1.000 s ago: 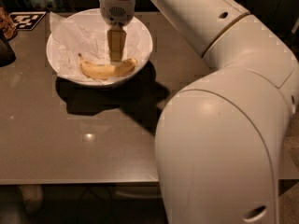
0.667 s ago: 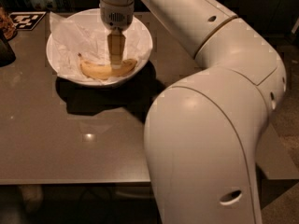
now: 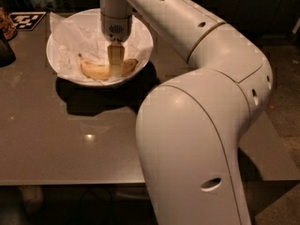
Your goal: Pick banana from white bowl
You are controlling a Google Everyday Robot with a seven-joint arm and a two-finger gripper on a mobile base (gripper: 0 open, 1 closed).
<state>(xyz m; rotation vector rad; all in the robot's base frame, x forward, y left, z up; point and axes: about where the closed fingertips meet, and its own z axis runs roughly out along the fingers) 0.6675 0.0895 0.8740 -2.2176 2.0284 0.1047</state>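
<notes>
At the far left edge of the counter, a dark object is seen only in part, and a black-and-white printed marker lies behind it; neither is involved in the step. Just to their right stands the white bowl, lined with crumpled paper. The banana lies in the front of the bowl on the paper, its dark stem pointing left and its curve bowed toward the front rim. The gripper is lowered into the bowl from above and is set across the banana's middle. Whether the jaws are closed on the fruit cannot be told from this view. The large white arm fills the right side of the scene.

The step in hand is judged to be the grasp itself. It would be done well if the jaws were kept across the short width of the banana near its middle, so that the weight is balanced on both sides. Only moderate pressure should be applied, since the fruit is likely soft and easily bruised. The paper should be kept out of the grip, otherwise it may be dragged up with the fruit. The lift should be made straight upward until the rim is cleared.
</notes>
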